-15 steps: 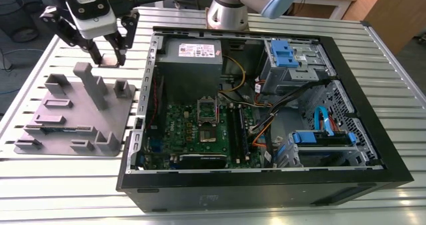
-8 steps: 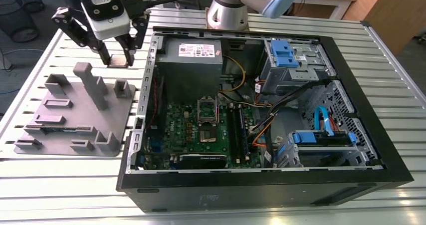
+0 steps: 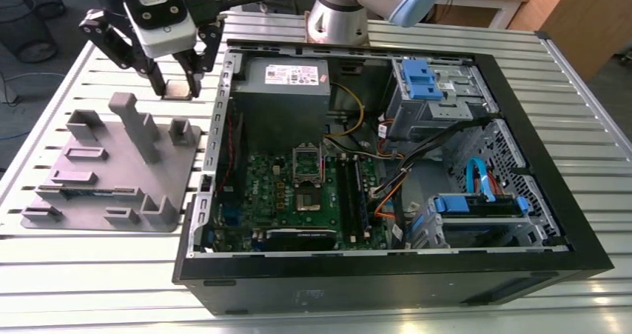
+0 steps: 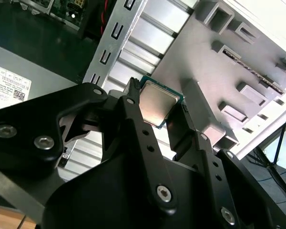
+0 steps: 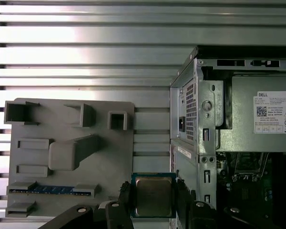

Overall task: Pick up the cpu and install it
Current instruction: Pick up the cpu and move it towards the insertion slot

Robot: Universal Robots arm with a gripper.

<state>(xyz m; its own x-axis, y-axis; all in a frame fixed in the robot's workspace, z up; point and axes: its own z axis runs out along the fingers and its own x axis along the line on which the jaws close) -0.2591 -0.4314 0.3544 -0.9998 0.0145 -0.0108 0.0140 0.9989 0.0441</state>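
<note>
My gripper (image 3: 179, 88) is shut on the cpu (image 3: 177, 90), a small flat square chip with a silvery metal top. It hangs in the air above the slatted table, between the grey plastic tray (image 3: 173, 172) and the open computer case (image 3: 395, 275). In both wrist views the cpu (image 4: 157, 102) (image 5: 153, 195) sits flat between the two black fingers (image 4: 133, 109) (image 5: 125, 196), held by its edges. The green motherboard (image 3: 269, 193) lies inside the case, with the metal socket frame (image 3: 309, 172) near its middle, well away from the gripper.
The grey tray has upright posts (image 3: 138, 127) and holds a blue-green memory strip (image 3: 84, 192). The case holds a power supply (image 3: 281, 82), blue drive brackets (image 3: 419, 78) and loose cables (image 3: 395, 178). The case's raised side wall (image 3: 219, 127) stands between the gripper and the motherboard.
</note>
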